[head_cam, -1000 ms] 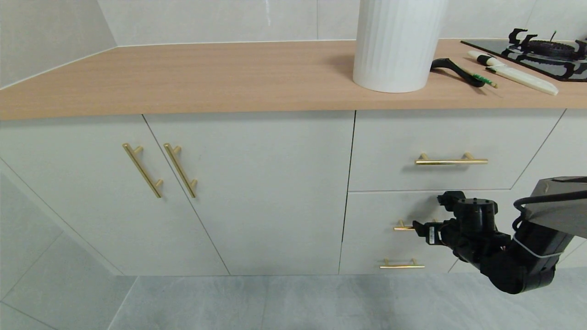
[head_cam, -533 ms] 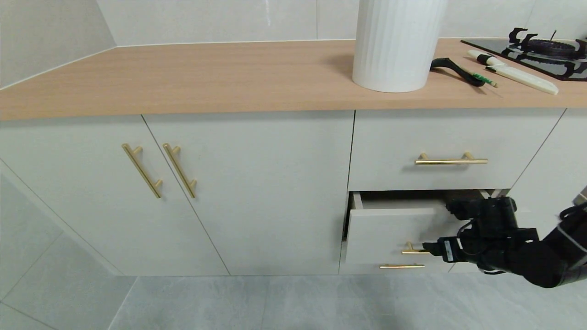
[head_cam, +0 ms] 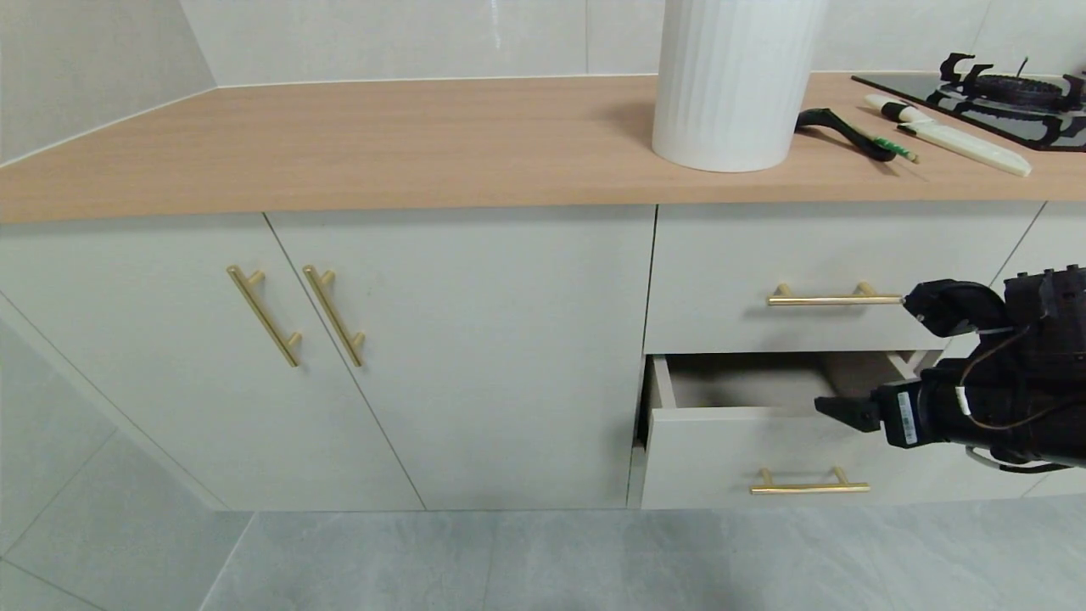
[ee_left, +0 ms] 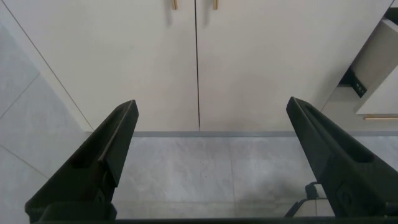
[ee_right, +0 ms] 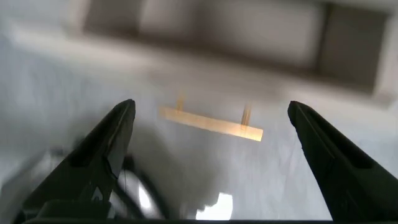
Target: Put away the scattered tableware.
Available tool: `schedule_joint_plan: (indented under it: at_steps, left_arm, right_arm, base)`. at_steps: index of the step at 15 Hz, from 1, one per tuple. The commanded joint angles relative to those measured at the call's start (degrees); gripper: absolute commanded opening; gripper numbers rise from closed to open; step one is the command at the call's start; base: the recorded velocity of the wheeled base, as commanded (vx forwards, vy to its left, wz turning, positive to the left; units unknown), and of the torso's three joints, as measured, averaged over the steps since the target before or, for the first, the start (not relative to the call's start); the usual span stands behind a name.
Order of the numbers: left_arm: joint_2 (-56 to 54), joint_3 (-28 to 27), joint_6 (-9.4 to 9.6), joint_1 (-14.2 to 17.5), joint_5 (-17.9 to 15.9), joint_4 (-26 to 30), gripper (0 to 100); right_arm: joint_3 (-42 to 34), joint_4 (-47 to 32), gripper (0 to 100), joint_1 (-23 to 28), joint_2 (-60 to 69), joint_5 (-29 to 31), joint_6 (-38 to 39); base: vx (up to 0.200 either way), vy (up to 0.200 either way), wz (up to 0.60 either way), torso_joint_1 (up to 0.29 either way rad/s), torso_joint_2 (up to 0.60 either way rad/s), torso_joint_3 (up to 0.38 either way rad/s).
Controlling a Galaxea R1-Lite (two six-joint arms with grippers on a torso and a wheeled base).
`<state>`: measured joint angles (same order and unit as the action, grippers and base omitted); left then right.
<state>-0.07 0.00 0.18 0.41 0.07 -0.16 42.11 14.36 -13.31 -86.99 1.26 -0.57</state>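
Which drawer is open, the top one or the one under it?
The one under it. The lower drawer sticks out forward, and you can see down into it. The top drawer above it sits flush and shut.
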Motion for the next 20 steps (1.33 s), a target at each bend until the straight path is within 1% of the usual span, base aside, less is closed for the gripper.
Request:
schedule_joint_plan:
  at_steps: [1, 2, 3, 4, 6, 12, 17, 18, 20]
  left_arm:
    - [0.07, 0.00, 0.08, 0.02, 0.01, -0.02, 100]
    - [0.07, 0.00, -0.01, 0.02, 0.01, -0.02, 100]
    - [0.07, 0.00, -0.01, 0.02, 0.01, -0.02, 100]
    - [0.07, 0.00, -0.01, 0.02, 0.01, -0.02, 100]
    - [0.07, 0.00, -0.01, 0.02, 0.01, -0.02, 100]
    - [0.07, 0.00, -0.01, 0.02, 0.01, -0.02, 100]
    - [0.07, 0.00, -0.01, 0.02, 0.01, -0.02, 100]
    - [0.07, 0.00, -0.01, 0.02, 0.01, -0.02, 100]
    - [0.07, 0.00, -0.01, 0.02, 0.01, -0.02, 100]
  right_arm:
    - [-2.03, 6.73, 100, -0.40, -4.41, 2.52, 0.13]
    - [-3.43, 14.56, 100, -0.40, -10.21, 5.25, 0.31]
    - [-4.23, 17.90, 100, -0.40, -12.41, 6.04, 0.57]
    - [-5.19, 23.43, 100, -0.40, -16.10, 6.57, 1.54]
    - [-5.37, 26.42, 100, -0.40, -19.27, 6.92, 1.72]
    - [-5.37, 26.77, 100, -0.40, -19.36, 7.18, 1.98]
    - [-5.72, 25.98, 100, -0.40, -16.98, 7.09, 1.89]
    - [-6.25, 24.58, 100, -0.40, -16.10, 7.09, 1.80]
    - [-5.63, 17.54, 100, -0.40, -12.94, 6.65, 1.63]
  base:
    - [0.000, 0.000, 0.00, 0.000, 0.00, 0.000]
    - [0.000, 0.000, 0.00, 0.000, 0.00, 0.000]
    - [0.000, 0.000, 0.00, 0.000, 0.00, 0.000]
    - [0.000, 0.000, 0.00, 0.000, 0.00, 0.000]
    - [0.000, 0.000, 0.00, 0.000, 0.00, 0.000]
    - [0.000, 0.000, 0.00, 0.000, 0.00, 0.000]
    - [0.000, 0.000, 0.00, 0.000, 0.00, 0.000]
    - [0.000, 0.000, 0.00, 0.000, 0.00, 0.000]
    - [0.000, 0.000, 0.00, 0.000, 0.00, 0.000]
